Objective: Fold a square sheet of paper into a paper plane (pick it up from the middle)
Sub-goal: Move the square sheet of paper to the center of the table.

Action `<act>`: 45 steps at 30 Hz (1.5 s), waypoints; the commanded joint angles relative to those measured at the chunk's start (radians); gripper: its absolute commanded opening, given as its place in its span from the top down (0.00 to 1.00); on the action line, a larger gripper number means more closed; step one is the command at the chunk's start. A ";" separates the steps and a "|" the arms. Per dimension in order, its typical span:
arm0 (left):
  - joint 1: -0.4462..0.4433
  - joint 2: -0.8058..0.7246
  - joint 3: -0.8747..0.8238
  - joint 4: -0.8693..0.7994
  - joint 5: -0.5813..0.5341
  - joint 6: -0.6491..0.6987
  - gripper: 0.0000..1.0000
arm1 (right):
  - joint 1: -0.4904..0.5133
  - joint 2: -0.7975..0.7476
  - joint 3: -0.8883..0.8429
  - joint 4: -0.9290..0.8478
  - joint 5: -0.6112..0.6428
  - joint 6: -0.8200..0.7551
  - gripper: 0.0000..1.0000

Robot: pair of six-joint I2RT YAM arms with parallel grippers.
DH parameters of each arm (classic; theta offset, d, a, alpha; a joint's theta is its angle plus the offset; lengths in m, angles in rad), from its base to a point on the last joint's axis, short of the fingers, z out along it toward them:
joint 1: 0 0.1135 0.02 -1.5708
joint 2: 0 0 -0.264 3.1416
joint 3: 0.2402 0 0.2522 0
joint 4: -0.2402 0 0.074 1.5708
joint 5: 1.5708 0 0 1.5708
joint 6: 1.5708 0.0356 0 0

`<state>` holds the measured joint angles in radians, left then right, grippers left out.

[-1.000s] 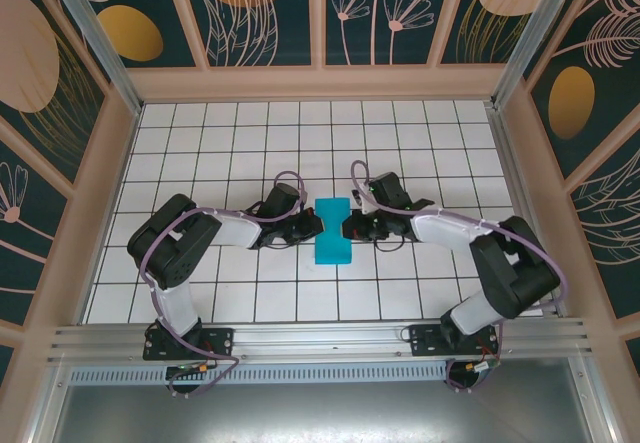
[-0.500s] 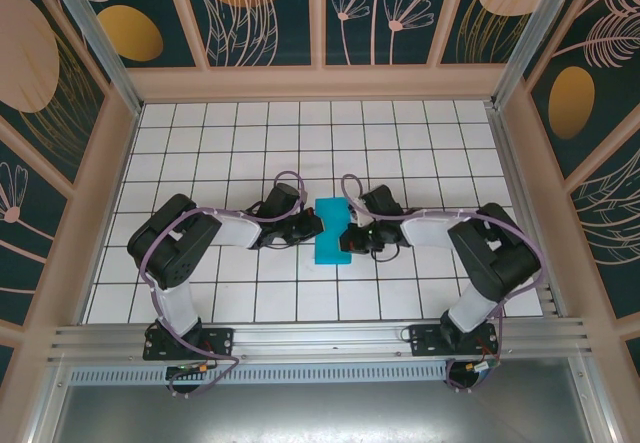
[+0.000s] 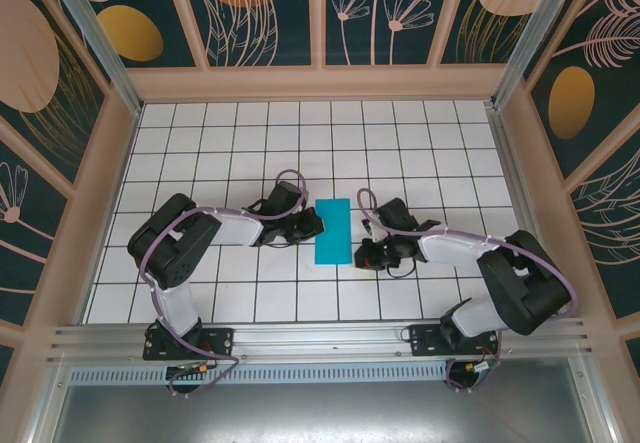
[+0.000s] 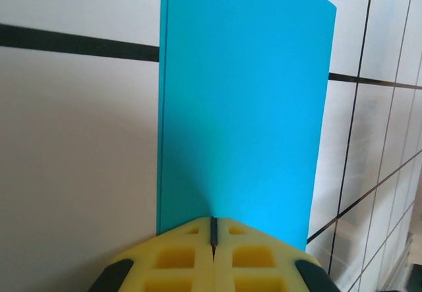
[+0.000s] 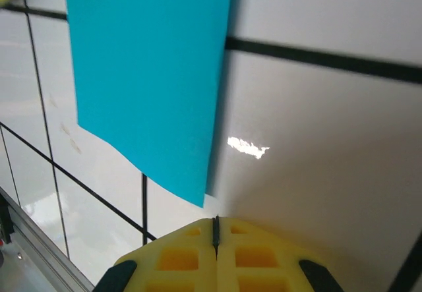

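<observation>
Two claws, both closed: left claw [image 3: 316, 226] rests on the left edge of the square sheet of paper [image 3: 333, 231], folded into a strip mid-bench [image 3: 240, 143]; right claw [image 3: 362, 255] is empty, just off its near-right corner. I'd pin left and sweep right along the crease slowly, so the layers don't skew.

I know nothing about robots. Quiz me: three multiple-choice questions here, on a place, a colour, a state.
1. The folded cyan-blue paper sheet lies: A between the left fingers and right fingers; B inside a box; C on a shelf.
2. The finger tips are: A red; B yellow; C green.
3. The right fingers are: A wide open; B shut, clear of the sheet; C clamped on the sheet.
Answers: A, top view shows it there; B, both wrist views; B, tips meet, apart from the sheet's corner.
</observation>
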<state>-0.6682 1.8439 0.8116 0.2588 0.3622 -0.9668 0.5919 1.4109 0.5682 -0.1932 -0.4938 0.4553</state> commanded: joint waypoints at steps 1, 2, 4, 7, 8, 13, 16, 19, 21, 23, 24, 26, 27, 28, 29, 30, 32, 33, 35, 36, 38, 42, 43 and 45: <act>0.017 0.054 0.008 -0.300 -0.182 0.114 1.00 | -0.031 -0.039 0.091 0.010 0.055 0.039 1.00; 0.026 0.042 0.022 -0.315 -0.189 0.140 1.00 | -0.039 -0.034 0.102 0.034 0.064 0.052 1.00; 0.045 0.009 0.055 -0.359 -0.217 0.195 1.00 | -0.039 -0.009 0.125 0.094 0.076 0.088 1.00; 0.087 -0.037 0.075 -0.378 -0.213 0.251 1.00 | -0.038 0.062 0.184 0.169 0.064 0.110 1.00; 0.099 -0.049 0.079 -0.380 -0.208 0.262 1.00 | -0.040 0.089 0.206 0.185 0.056 0.115 1.00; 0.121 -0.088 0.087 -0.327 -0.123 0.285 1.00 | -0.039 0.230 0.298 0.252 0.029 0.130 1.00; 0.122 -0.109 0.074 -0.259 -0.077 0.256 1.00 | -0.039 0.305 0.346 0.260 0.020 0.125 1.00; 0.121 -0.138 0.057 -0.211 -0.067 0.228 1.00 | -0.039 0.363 0.375 0.267 -0.029 0.116 1.00; 0.121 -0.172 0.049 -0.195 -0.076 0.220 1.00 | -0.037 0.389 0.383 0.266 -0.049 0.108 1.00; 0.121 -0.192 0.047 -0.185 -0.096 0.216 1.00 | -0.032 0.410 0.383 0.266 -0.062 0.105 1.00; 0.121 -0.197 0.046 -0.172 -0.099 0.213 1.00 | -0.030 0.422 0.385 0.268 -0.072 0.103 1.00; 0.121 -0.193 0.050 -0.137 -0.084 0.200 1.00 | -0.027 0.440 0.390 0.277 -0.090 0.103 1.00; 0.121 -0.184 0.054 -0.114 -0.069 0.190 1.00 | -0.024 0.448 0.394 0.278 -0.096 0.100 1.00; 0.121 -0.169 0.061 -0.095 -0.050 0.182 1.00 | -0.021 0.455 0.402 0.278 -0.100 0.099 1.00; 0.121 -0.154 0.071 -0.084 -0.037 0.175 1.00 | -0.020 0.460 0.408 0.280 -0.101 0.098 1.00; 0.120 -0.138 0.081 -0.076 -0.025 0.171 1.00 | -0.018 0.466 0.414 0.282 -0.103 0.098 1.00; 0.119 -0.094 0.100 -0.065 -0.005 0.167 1.00 | -0.014 0.477 0.426 0.279 -0.102 0.100 1.00; 0.120 -0.077 0.111 -0.061 0.001 0.165 1.00 | -0.015 0.482 0.429 0.280 -0.101 0.100 1.00; 0.119 -0.046 0.133 -0.056 0.021 0.165 1.00 | -0.013 0.492 0.436 0.278 -0.100 0.102 1.00; 0.119 -0.033 0.140 -0.051 0.031 0.164 1.00 | -0.013 0.498 0.440 0.277 -0.097 0.104 1.00; 0.120 -0.005 0.154 -0.045 0.044 0.163 1.00 | -0.013 0.508 0.448 0.272 -0.087 0.105 1.00; 0.120 0.042 0.190 -0.039 0.063 0.158 1.00 | -0.013 0.522 0.458 0.267 -0.077 0.107 1.00; 0.120 0.048 0.192 -0.035 0.068 0.158 1.00 | -0.013 0.525 0.459 0.266 -0.078 0.106 1.00; 0.119 0.058 0.194 -0.028 0.075 0.157 1.00 | -0.012 0.530 0.463 0.261 -0.078 0.105 1.00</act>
<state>-0.5449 1.8843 0.9768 0.1890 0.4038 -0.7982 0.5724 1.9228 1.0035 0.0639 -0.5732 0.5636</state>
